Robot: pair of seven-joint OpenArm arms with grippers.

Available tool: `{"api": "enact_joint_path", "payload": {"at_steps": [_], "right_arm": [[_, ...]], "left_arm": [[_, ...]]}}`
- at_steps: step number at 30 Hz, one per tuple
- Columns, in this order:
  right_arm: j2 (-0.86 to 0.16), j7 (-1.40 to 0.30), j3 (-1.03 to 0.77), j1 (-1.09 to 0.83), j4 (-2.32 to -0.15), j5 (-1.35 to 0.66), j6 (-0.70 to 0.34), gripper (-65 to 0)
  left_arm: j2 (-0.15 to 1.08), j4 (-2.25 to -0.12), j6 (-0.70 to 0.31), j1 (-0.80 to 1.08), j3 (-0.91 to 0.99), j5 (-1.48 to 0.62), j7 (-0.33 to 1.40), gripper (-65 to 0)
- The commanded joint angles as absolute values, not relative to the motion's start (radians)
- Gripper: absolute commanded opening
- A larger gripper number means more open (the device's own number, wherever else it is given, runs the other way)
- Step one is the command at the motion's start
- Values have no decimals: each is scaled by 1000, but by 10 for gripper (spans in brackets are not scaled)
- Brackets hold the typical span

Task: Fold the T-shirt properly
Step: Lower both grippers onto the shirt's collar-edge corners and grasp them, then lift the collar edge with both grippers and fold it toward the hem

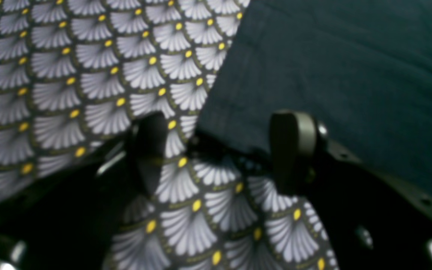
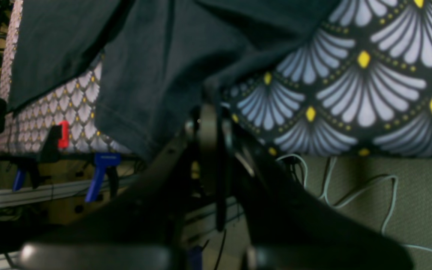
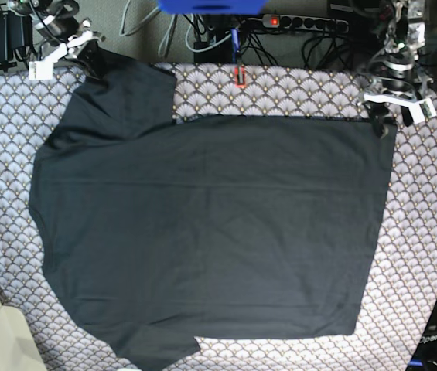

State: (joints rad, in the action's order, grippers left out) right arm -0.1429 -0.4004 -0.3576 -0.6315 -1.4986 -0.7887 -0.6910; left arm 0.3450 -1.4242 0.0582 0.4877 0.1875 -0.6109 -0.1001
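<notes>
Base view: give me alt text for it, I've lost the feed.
A dark T-shirt lies spread flat on a fan-patterned tablecloth. The right hand pinches the far sleeve tip at the top left; the left hand sits open at the shirt's top right corner.

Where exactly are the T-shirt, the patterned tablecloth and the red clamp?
T-shirt [image 3: 210,224]: base view, middle of the chest panel.
Tablecloth [image 3: 427,201]: base view, bare patch beside the shirt's hem.
Red clamp [image 2: 63,134]: right wrist view, its upright handle at the table edge.
</notes>
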Motion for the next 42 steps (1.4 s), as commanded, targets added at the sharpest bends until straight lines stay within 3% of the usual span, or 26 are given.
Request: {"api": "enact_joint_path", "payload": {"at_steps": [1, 17, 19, 25, 26, 42], "right_arm": [[-150, -401, -363, -642, -1511, -783, -698, -650], [-162, -458, -369, -595, -1511, -782, -698, -650], [-173, -458, -366, -593, -1511, -782, -698, -650], [-174, -458, -369, -591, -1511, -783, -698, -650], [-176, -458, -369, -591, -1511, -783, -698, -650], [-274, -475, -380, -466, -1627, -791, -698, -650]], "left_arm": [[358, -1429, 58, 493, 196, -607, -127, -229], [311, -1385, 58, 381, 189, -607, 15, -235], [308, -1385, 58, 381, 189, -607, 15, -295], [306, -1385, 58, 389, 189, -607, 16, -637], [306, -1385, 58, 390, 189, -607, 18, -650], [305, -1572, 61, 335, 291, -607, 312, -650]]}}
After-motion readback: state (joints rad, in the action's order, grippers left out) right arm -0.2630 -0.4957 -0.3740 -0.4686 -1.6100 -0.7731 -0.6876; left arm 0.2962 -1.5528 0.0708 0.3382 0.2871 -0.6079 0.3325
